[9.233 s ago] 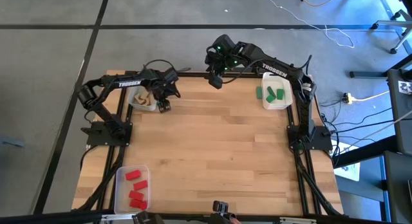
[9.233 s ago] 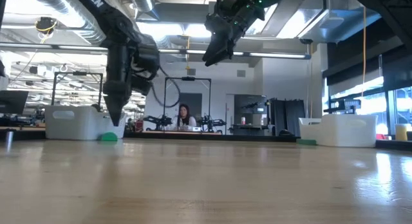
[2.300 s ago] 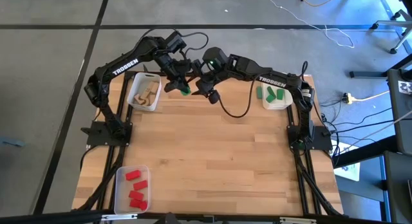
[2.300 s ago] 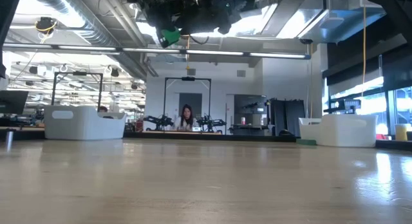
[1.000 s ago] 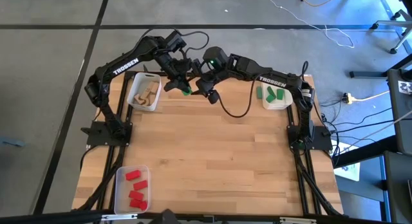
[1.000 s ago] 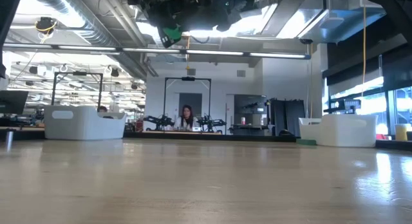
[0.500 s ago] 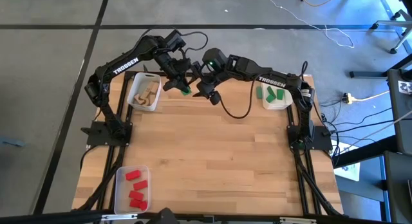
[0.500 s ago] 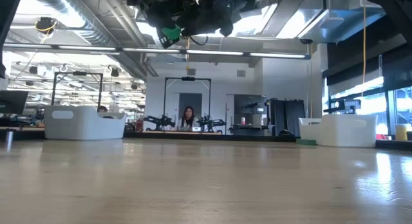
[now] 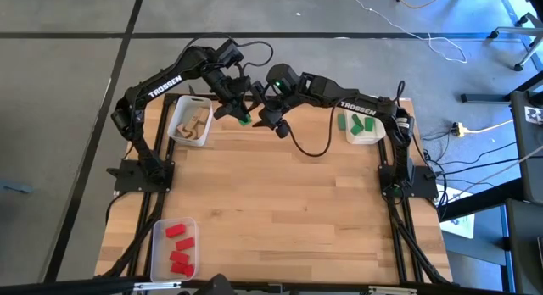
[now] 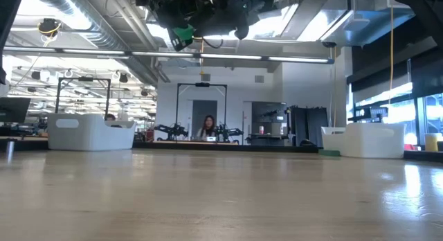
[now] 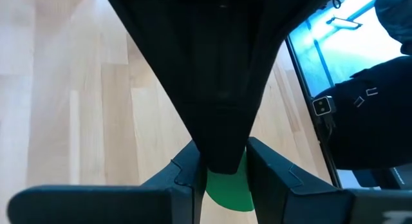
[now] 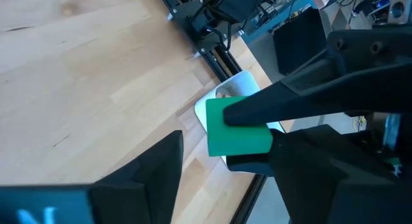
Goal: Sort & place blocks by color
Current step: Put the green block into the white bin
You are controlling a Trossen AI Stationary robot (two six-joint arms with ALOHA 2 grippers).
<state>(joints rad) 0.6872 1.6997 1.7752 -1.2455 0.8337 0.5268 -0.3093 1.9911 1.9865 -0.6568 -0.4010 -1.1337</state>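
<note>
Little has moved over the last second: both arms still meet high over the far edge of the bench (image 9: 280,202), where nine seconds ago they stood apart, the left one down beside the bin of wooden blocks. In the room behind, the person (image 10: 208,127) has shifted a little to the right.

From the low view the two arms crowd together near the ceiling lights, well above the bench. The left gripper (image 9: 241,114) has its fingers (image 11: 187,169) clamped on a green block (image 9: 244,119), which also shows as a bright spot in the low view (image 10: 181,35). The right gripper (image 9: 259,110) faces it from the other side, and its fingers (image 12: 154,166) stand apart on either side of the block without pressing on it; in the right wrist view the block fills the gap between them.

Three bins sit on the bench. The bin at the far left (image 9: 177,132) holds pale wooden blocks (image 9: 195,125) and lies just beside the left arm. The bin at the far right (image 9: 379,134) holds green blocks (image 9: 361,122), and the bin at the near left corner (image 9: 158,248) holds red blocks (image 9: 178,244). A black cable (image 9: 310,149) droops from the right arm over the far part of the bench.
</note>
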